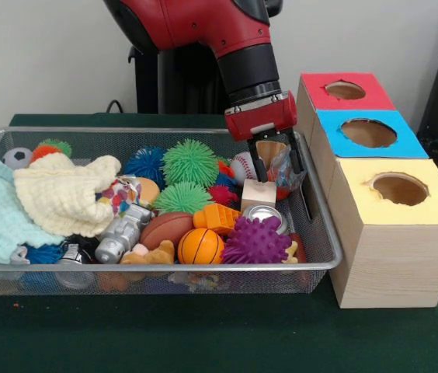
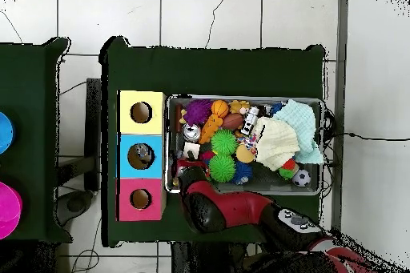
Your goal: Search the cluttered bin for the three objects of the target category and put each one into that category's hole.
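One red-and-black arm reaches down into the wire mesh bin (image 1: 312,264) at the end nearest the three wooden boxes (image 1: 390,233). Its gripper (image 1: 277,167) has its black fingers (image 1: 259,165) open around a crinkly translucent wrapper (image 1: 285,172), just above a small wooden cube (image 1: 258,194) and a silver can (image 1: 264,215).
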{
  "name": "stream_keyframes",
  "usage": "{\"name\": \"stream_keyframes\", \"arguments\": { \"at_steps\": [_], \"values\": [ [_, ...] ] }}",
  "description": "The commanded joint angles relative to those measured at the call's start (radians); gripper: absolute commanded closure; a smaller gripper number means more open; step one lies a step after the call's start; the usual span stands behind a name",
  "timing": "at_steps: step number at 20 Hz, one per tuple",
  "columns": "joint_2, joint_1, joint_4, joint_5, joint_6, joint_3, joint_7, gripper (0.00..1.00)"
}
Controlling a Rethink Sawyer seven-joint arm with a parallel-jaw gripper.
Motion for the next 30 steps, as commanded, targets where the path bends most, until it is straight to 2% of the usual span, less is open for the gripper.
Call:
{"name": "stream_keyframes", "arguments": {
  "at_steps": [1,5,10,19,20,30],
  "values": [
    [0.043,-0.01,-0.01,0.059,0.124,-0.001,0.169,0.0],
    [0.077,-0.018,-0.007,0.061,0.144,0.008,0.172,0.0],
    [0.123,-0.01,-0.009,0.063,0.115,-0.004,0.18,0.0],
    [0.123,-0.013,-0.01,0.061,0.126,0.003,0.17,0.0],
    [0.127,-0.019,-0.01,0.056,0.125,0.01,0.171,1.0],
    [0.121,0.011,-0.007,0.065,0.08,-0.024,0.174,1.0]
  ]
}}
